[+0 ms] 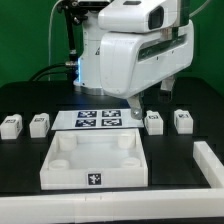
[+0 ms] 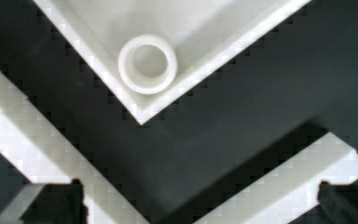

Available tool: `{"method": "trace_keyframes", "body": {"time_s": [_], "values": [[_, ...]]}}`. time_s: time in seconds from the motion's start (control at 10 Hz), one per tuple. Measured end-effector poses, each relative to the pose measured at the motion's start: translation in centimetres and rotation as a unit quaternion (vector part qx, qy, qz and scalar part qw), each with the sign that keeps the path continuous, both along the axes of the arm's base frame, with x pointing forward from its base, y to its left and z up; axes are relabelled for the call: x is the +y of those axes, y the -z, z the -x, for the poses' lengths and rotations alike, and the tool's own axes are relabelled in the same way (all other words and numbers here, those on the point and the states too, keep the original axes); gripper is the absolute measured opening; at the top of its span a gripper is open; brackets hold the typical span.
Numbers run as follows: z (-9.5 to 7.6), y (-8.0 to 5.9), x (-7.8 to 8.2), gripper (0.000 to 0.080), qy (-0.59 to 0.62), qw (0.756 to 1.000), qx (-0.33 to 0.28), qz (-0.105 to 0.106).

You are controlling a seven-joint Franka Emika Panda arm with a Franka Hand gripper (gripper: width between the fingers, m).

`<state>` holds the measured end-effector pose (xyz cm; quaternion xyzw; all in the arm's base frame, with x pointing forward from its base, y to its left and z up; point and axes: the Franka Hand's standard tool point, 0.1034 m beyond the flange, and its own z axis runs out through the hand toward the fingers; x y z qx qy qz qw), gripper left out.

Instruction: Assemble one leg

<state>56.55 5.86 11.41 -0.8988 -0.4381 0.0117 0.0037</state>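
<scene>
Several small white legs with tags stand in a row behind the white panel [image 1: 95, 162]: two at the exterior view's left [image 1: 11, 125] [image 1: 39, 123] and two at its right [image 1: 153, 121] [image 1: 183, 120]. My gripper [image 1: 135, 106] hangs high over the table off the panel's near right corner, apart from the legs. In the wrist view the gripper [image 2: 195, 208] is open and empty, with dark fingertips [image 2: 48, 205] at both lower corners. A corner of the panel [image 2: 211, 40] with its round socket [image 2: 147, 64] lies ahead. No leg shows in the wrist view.
The marker board [image 1: 98, 119] lies behind the panel under the arm. A white raised rail [image 1: 210, 165] runs along the exterior view's right side and the table's front. White bands [image 2: 274, 175] cross the dark table in the wrist view.
</scene>
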Motion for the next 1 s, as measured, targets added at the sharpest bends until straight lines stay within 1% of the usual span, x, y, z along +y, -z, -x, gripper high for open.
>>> {"method": "trace_keyframes", "body": {"time_s": [0.7,0.9,1.0], "values": [[0.03,0.08,0.00,0.0650,-0.002,1.000,0.001,0.000],[0.04,0.09,0.00,0.0650,-0.015,1.000,0.001,-0.001],[0.43,0.13,-0.30,0.0650,-0.041,0.999,0.003,0.000]]}}
